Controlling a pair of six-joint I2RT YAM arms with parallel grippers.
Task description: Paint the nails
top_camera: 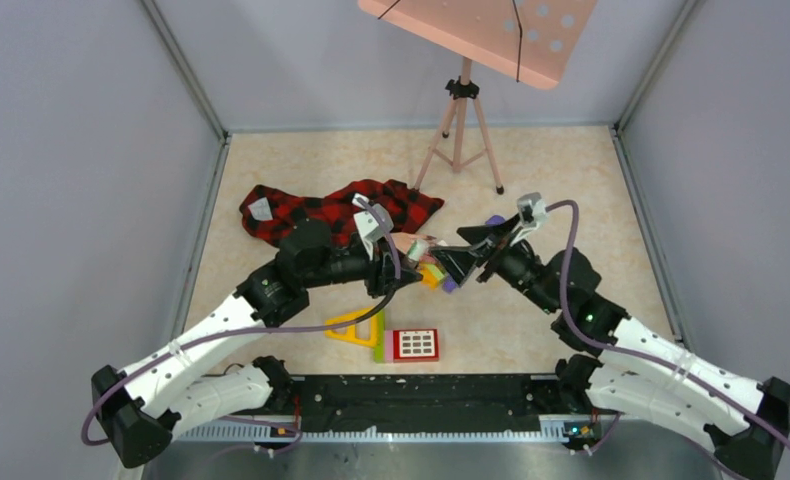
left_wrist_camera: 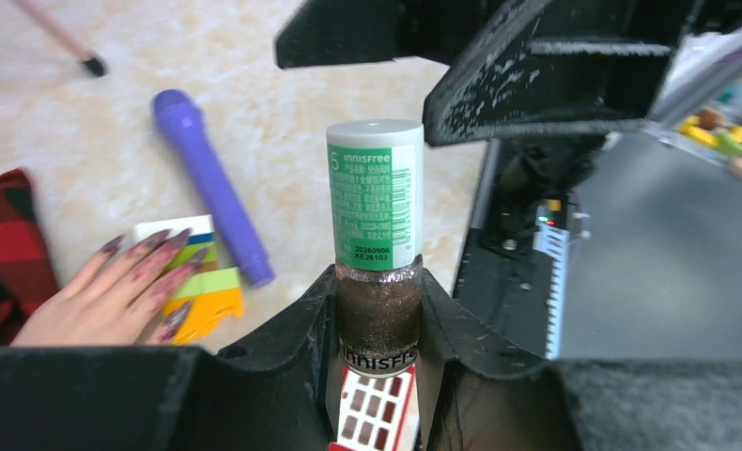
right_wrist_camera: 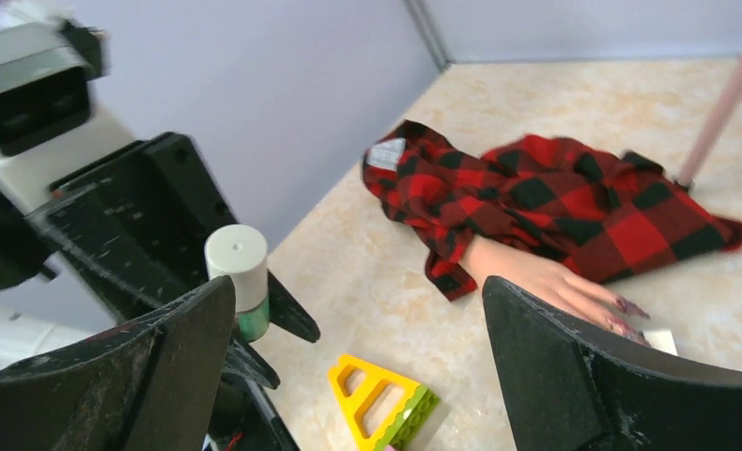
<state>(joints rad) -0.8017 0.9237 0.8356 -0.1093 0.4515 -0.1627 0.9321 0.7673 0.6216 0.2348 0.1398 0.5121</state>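
My left gripper (left_wrist_camera: 378,293) is shut on the glass body of a small glittery brown polish bottle (left_wrist_camera: 378,315) and holds it upright, with its green-labelled cap (left_wrist_camera: 375,193) on. My right gripper (right_wrist_camera: 358,287) is wide open and holds nothing. One of its fingers (left_wrist_camera: 555,89) sits right beside the cap (right_wrist_camera: 238,268). The mannequin hand (left_wrist_camera: 104,296) lies flat on the table to the left, and its dark purplish nails (left_wrist_camera: 156,240) show. It comes out of a red-and-black plaid sleeve (top_camera: 331,210). Both grippers (top_camera: 411,275) (top_camera: 461,262) meet just in front of the hand (top_camera: 411,243).
A purple marker (left_wrist_camera: 212,183) and coloured blocks (left_wrist_camera: 208,305) lie by the fingertips. A yellow triangular block (right_wrist_camera: 377,395) and a red grid toy (top_camera: 415,344) lie nearer the arm bases. A pink tripod (top_camera: 461,130) stands at the back, and grey walls enclose the table.
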